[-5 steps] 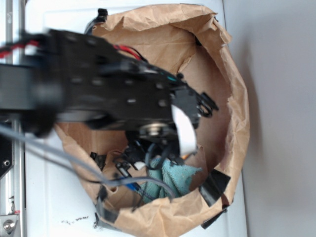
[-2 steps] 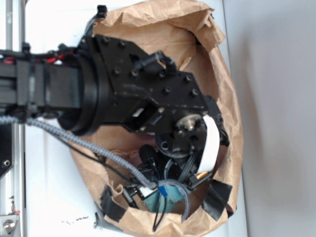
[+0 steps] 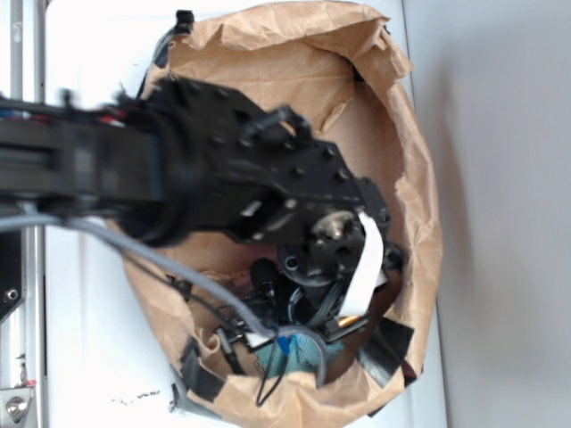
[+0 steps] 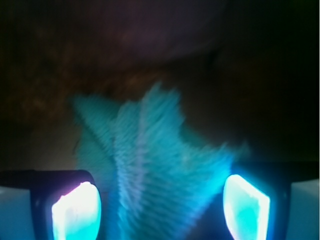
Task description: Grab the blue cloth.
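The blue cloth (image 4: 155, 165) fills the middle of the wrist view, teal and fuzzy, with pointed corners reaching up. It lies between the two glowing fingertips (image 4: 76, 210) of my gripper (image 4: 161, 207), which stands open around it; the pads are apart from the fabric on the right side. In the exterior view only a small teal patch of the blue cloth (image 3: 272, 357) shows under the black arm, at the bottom of the brown paper bag (image 3: 419, 223). My gripper itself is hidden by the wrist there.
The paper bag's crumpled walls rise all round the arm, with black tape (image 3: 388, 348) on its lower rim. Cables (image 3: 178, 272) trail from the arm into the bag. A metal rail (image 3: 22, 312) runs along the left edge.
The arm has swung right and reached deeper into the bag over the cloth, which now shows only as a small patch. In the last half second it has shifted slightly.
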`<action>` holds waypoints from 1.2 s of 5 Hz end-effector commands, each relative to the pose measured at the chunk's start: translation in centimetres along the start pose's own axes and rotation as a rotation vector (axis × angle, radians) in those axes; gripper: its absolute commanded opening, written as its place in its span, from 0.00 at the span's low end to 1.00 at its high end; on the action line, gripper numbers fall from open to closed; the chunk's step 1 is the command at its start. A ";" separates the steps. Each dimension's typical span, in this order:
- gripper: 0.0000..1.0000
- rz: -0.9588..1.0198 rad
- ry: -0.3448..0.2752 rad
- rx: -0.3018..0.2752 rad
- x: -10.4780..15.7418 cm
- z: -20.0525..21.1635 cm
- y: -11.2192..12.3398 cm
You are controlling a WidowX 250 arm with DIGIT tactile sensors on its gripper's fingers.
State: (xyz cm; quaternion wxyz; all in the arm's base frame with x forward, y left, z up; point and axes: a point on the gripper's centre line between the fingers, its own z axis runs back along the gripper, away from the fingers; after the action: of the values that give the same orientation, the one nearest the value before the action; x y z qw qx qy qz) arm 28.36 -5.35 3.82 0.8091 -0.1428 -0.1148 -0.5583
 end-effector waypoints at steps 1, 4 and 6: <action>0.00 -0.027 -0.041 0.036 1.5 1.5 -0.8; 0.00 0.154 -0.125 0.330 -1.4 17.0 1.7; 0.00 0.513 0.102 0.444 0.3 17.2 -6.4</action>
State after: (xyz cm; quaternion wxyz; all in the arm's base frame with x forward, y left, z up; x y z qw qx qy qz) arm 22.70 0.48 19.45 0.9406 0.0353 -0.1419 -0.3065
